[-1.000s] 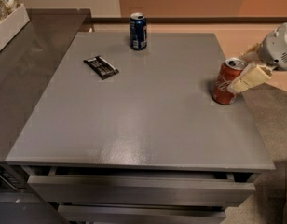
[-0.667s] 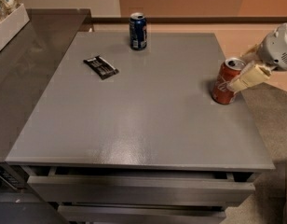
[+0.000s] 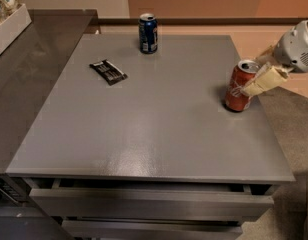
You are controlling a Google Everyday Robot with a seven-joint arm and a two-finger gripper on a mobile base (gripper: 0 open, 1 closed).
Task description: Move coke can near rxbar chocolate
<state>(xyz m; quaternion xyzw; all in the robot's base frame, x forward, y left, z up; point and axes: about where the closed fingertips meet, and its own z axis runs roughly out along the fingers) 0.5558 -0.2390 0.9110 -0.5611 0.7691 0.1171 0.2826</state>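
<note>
Claw: your claw (image 3: 252, 78) reaches in from the right at the bench's (image 3: 154, 134) right edge. Its pale fingers (image 3: 260, 80) are clamped on the coke can, one across the front and one behind the rim.
Coke can: you have the coke can (image 3: 235, 91) on the bench near the right edge, tilted a little with its top toward the claw.
Rxbar chocolate: the rxbar chocolate (image 3: 108, 71) lies flat at the far left, well apart from your can.
Blue can: the blue can (image 3: 148, 33) stands upright at the far edge.
Tray: a white tray (image 3: 11, 28) of packets sits on the darker counter to the left.
</note>
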